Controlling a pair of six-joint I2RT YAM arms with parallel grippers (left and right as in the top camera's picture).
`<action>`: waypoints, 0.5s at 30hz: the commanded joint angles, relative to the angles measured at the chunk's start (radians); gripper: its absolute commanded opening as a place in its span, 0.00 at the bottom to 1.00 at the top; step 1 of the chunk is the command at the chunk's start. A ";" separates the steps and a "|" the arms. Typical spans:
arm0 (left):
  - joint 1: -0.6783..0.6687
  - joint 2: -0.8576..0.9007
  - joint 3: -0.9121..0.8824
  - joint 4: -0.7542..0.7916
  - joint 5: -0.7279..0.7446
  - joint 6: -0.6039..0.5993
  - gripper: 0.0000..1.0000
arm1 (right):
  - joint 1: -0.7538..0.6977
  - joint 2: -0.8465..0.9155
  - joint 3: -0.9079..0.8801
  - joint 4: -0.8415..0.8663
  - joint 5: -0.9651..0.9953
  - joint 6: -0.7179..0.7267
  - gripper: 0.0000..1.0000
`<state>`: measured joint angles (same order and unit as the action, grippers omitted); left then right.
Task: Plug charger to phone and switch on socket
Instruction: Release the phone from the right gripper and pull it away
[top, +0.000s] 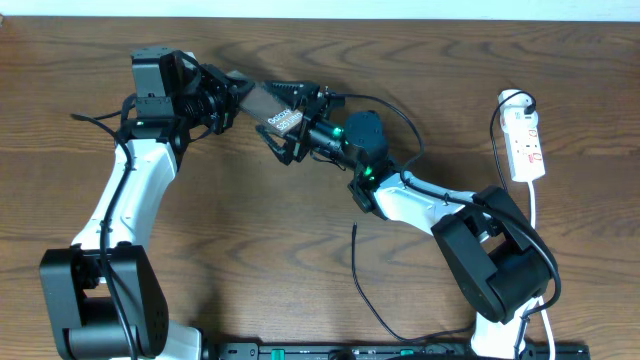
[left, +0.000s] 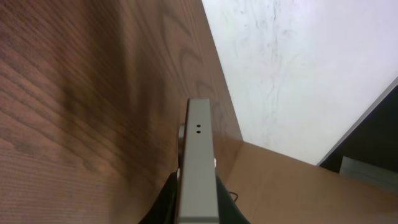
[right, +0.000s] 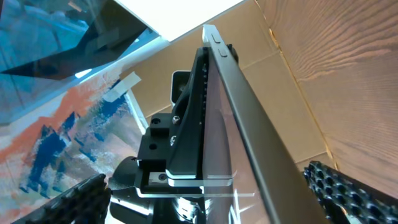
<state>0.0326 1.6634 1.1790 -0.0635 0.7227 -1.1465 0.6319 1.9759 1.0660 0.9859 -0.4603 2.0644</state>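
Observation:
The phone (top: 262, 103), a brown slab with white lettering, is held off the table at the back. My left gripper (top: 238, 95) is shut on its left end. In the left wrist view the phone's grey edge (left: 199, 155) stands between the jaws (left: 198, 214). My right gripper (top: 292, 126) is open, with a finger on either side of the lettered end. In the right wrist view the phone (right: 249, 106) runs between the spread fingers (right: 211, 186). The charger (top: 356, 270), a thin black cable, lies loose on the table. The socket (top: 526, 145) lies at the far right.
The socket's white cord (top: 536, 215) runs down the right side. The right arm's base (top: 495, 260) stands at the front right, the left arm's base (top: 95, 300) at the front left. A pale wall (left: 298, 68) rises beyond the table's far edge.

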 joint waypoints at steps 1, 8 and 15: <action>0.018 -0.003 0.016 0.008 0.002 0.016 0.07 | 0.016 -0.007 0.014 0.002 -0.016 -0.013 0.99; 0.121 -0.003 0.016 0.011 0.057 0.015 0.07 | -0.022 -0.007 0.014 -0.003 -0.111 -0.045 0.99; 0.334 -0.003 0.016 0.225 0.483 0.015 0.08 | -0.133 -0.007 0.013 -0.088 -0.314 -0.246 0.99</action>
<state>0.2901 1.6669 1.1774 0.0872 0.9154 -1.1416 0.5507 1.9759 1.0668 0.9199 -0.6502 1.9652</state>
